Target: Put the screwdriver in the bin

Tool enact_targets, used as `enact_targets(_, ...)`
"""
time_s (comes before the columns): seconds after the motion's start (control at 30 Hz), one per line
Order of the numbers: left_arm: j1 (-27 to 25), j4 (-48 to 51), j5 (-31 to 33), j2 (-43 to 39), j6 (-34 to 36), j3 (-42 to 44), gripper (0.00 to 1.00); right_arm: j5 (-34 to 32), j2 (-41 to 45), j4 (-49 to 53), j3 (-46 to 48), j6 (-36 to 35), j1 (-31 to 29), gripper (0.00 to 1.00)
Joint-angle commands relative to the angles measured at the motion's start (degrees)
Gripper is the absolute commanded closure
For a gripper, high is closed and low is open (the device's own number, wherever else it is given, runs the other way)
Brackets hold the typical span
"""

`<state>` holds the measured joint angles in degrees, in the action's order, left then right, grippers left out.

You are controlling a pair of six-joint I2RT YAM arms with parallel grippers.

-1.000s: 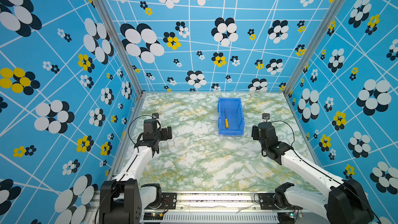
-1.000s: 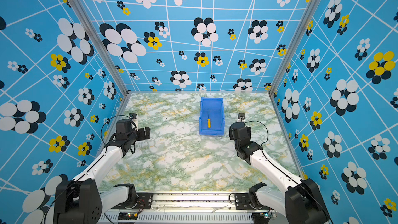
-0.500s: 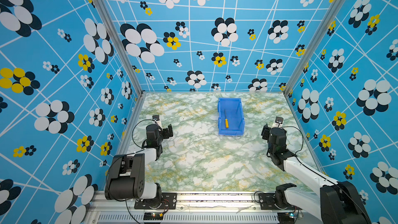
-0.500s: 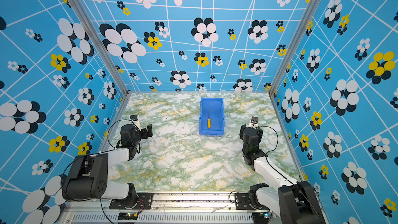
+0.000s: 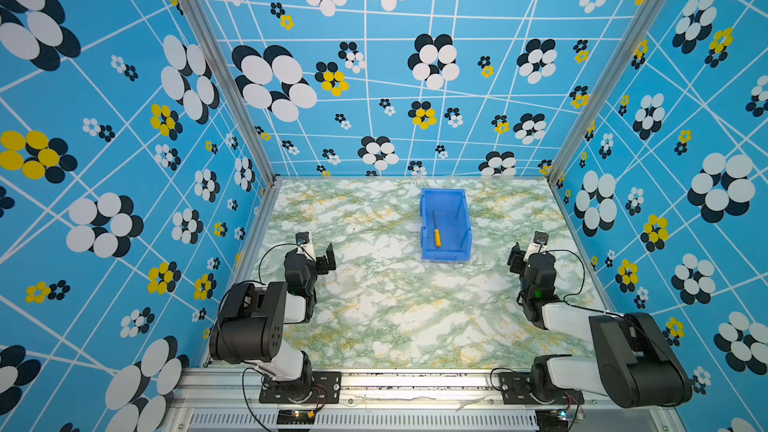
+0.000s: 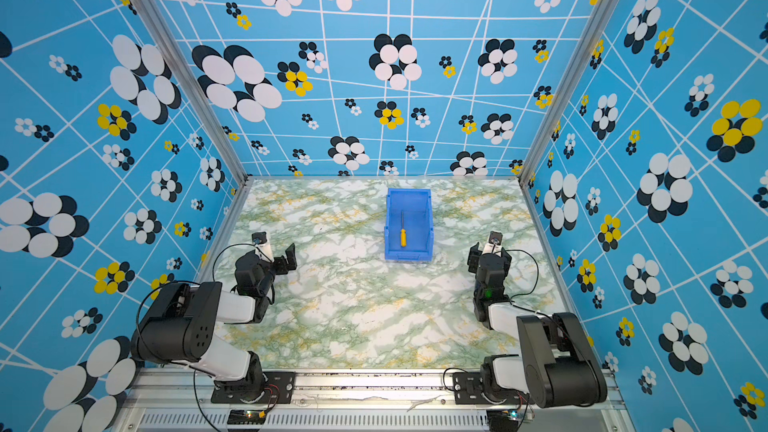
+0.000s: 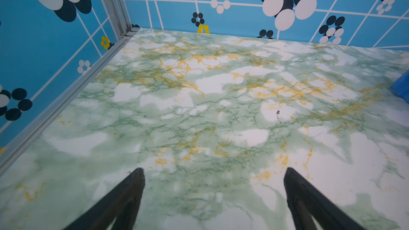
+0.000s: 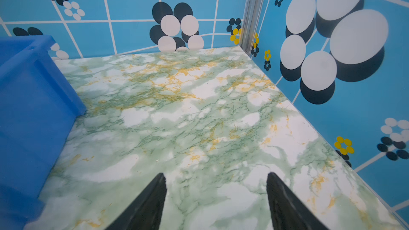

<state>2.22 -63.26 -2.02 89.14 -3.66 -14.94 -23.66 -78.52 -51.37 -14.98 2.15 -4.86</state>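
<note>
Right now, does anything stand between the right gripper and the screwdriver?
Only a wall of the bin: the screwdriver lies inside it, and the open right gripper is outside, over the table. The top of the bin is open.

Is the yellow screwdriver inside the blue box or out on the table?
Inside. In both top views the screwdriver lies flat on the floor of the bin, walls all around it, nothing holding it.

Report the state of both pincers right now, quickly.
Left pincer: open, holding nothing.
Right pincer: open, holding nothing.
</note>
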Motion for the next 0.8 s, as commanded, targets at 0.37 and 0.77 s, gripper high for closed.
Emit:
enact_targets(0.37, -0.12, -9.26, 2.34, 0.94, -0.63, 2.89, 0.01, 4.98, -10.27, -3.08, -5.79, -0.93, 0.38, 0.01)
enact_targets(0.77, -0.09, -11.86, 2.94, 1.47, -0.9, 3.95, 0.01, 4.97, -10.32, -3.03, -5.85, -0.95, 0.37, 0.01)
